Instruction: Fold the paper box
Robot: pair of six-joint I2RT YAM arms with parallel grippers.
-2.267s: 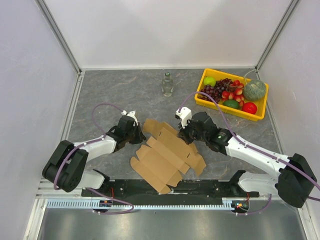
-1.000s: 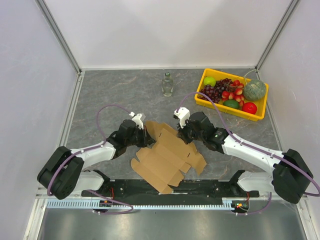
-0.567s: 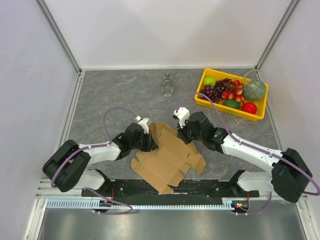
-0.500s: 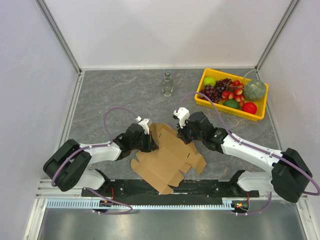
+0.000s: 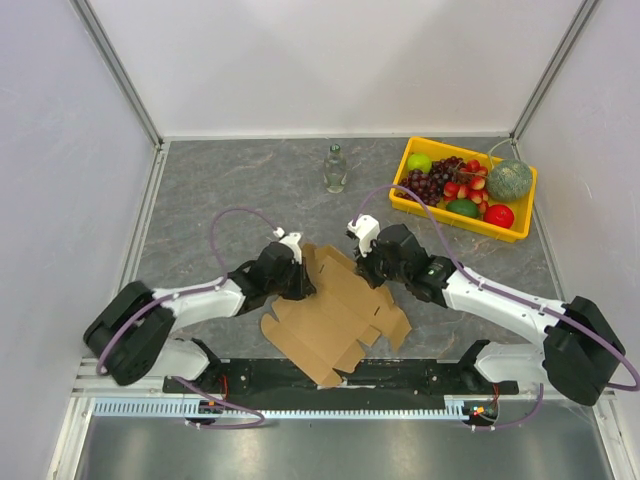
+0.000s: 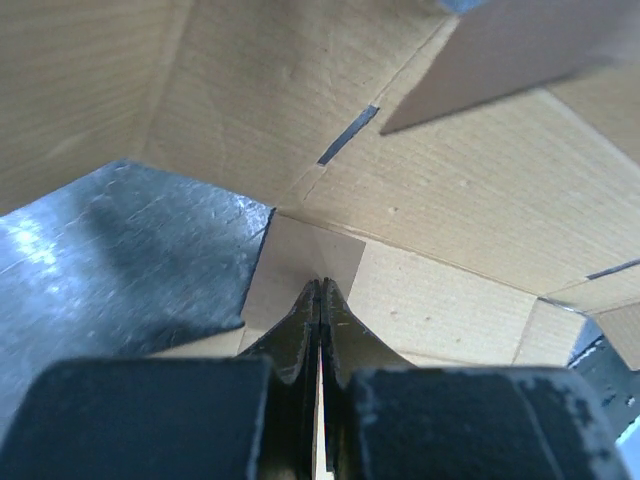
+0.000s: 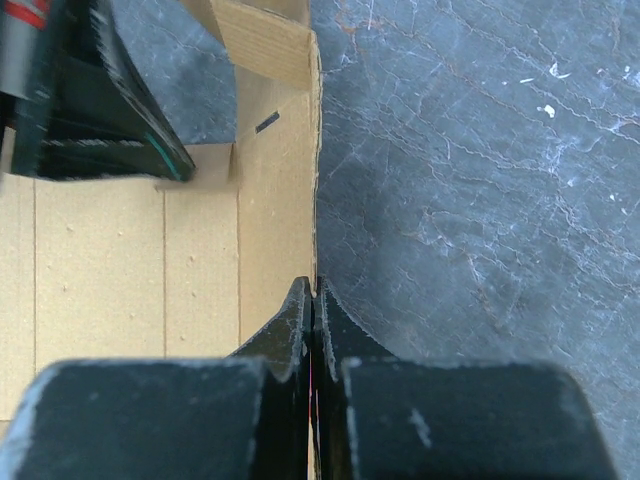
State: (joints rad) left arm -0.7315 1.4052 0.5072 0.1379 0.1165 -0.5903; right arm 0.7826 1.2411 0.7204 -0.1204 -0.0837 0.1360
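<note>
The left jaws are pressed together with nothing visibly between them, so you are working with those closed tips as a pusher, while the right jaws grip the cardboard's edge.

From the top view, the left gripper (image 5: 297, 270) sits at the left edge of the paper box (image 5: 335, 310), a partly folded brown die-cut sheet between the two arms, held up off the table at the right gripper. The right gripper (image 5: 366, 262) holds its far right edge. The fruit tray (image 5: 412, 203) and the bottle (image 5: 335, 168) stand well apart.

In the left wrist view, your fingertips (image 6: 312, 300) touch a small pale tab (image 6: 300, 250) at a crease corner, and cardboard panels rise around them. The side-wall fold looks to be the step in hand, so push along the crease, not across it, or the panel may buckle.

In the right wrist view, the closed tips grip the sheet's edge exactly where cardboard gives way to table. Hold that grip firm, since the sheet will likely slide if it loosens.
</note>
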